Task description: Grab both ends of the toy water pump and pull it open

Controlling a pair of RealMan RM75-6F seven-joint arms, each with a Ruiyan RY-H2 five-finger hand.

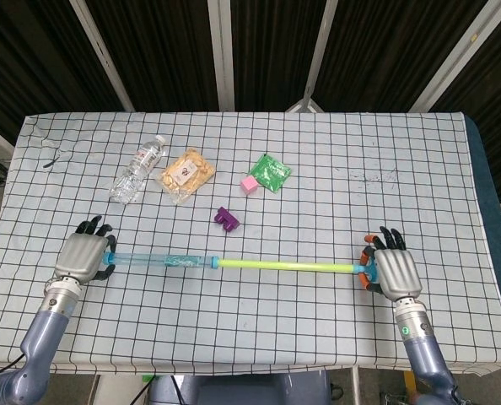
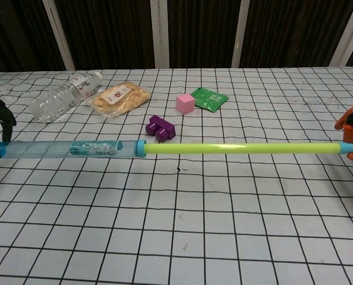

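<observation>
A white cloth with a black grid covers the table (image 1: 318, 160); dark slatted panels stand behind. Held above the table is the clear-blue toy water pump (image 1: 162, 260), its yellow-green rod extended. The left hand (image 1: 83, 255) grasps its tube end; the right hand (image 1: 391, 270) grasps the handle end.

We see the toy water pump (image 1: 234, 263) held drawn out above the checkered bench (image 1: 318, 202). The left hand (image 1: 82, 256) grips its clear barrel end, the right hand (image 1: 391, 272) its handle end. Behind the pump sits a purple block (image 1: 227, 218).
</observation>
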